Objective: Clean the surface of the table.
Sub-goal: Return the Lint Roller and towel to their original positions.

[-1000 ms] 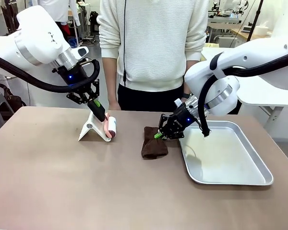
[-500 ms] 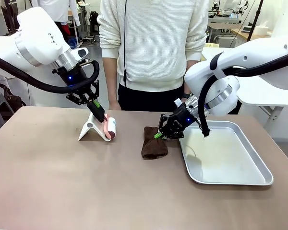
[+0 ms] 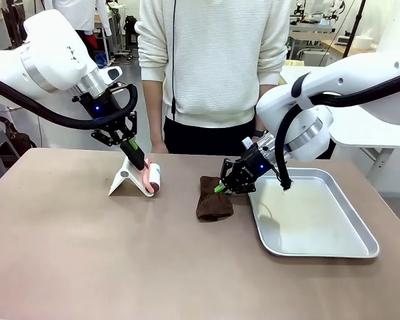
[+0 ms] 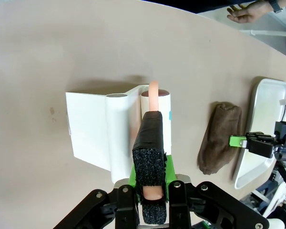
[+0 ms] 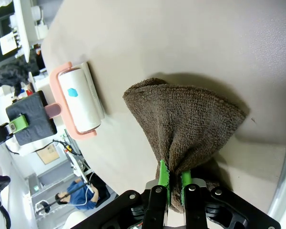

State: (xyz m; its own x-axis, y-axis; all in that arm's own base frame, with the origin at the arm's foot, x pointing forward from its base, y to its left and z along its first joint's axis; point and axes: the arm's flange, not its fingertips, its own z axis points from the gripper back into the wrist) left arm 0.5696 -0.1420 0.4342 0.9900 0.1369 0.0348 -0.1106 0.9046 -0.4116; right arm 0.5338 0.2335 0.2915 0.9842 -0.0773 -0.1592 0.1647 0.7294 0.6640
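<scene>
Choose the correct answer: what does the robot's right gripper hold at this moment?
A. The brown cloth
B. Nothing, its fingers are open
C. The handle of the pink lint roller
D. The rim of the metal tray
A: in the right wrist view the right gripper is shut on a bunched edge of the brown cloth, while the pink lint roller is held by the left gripper.

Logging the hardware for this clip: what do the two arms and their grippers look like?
Both arms are glossy white with rounded shells, silver wrist rings and thick black cables looping alongside. The left gripper and right gripper are black, angular linkages with green finger pads; a small blue light glows near each wrist.
</scene>
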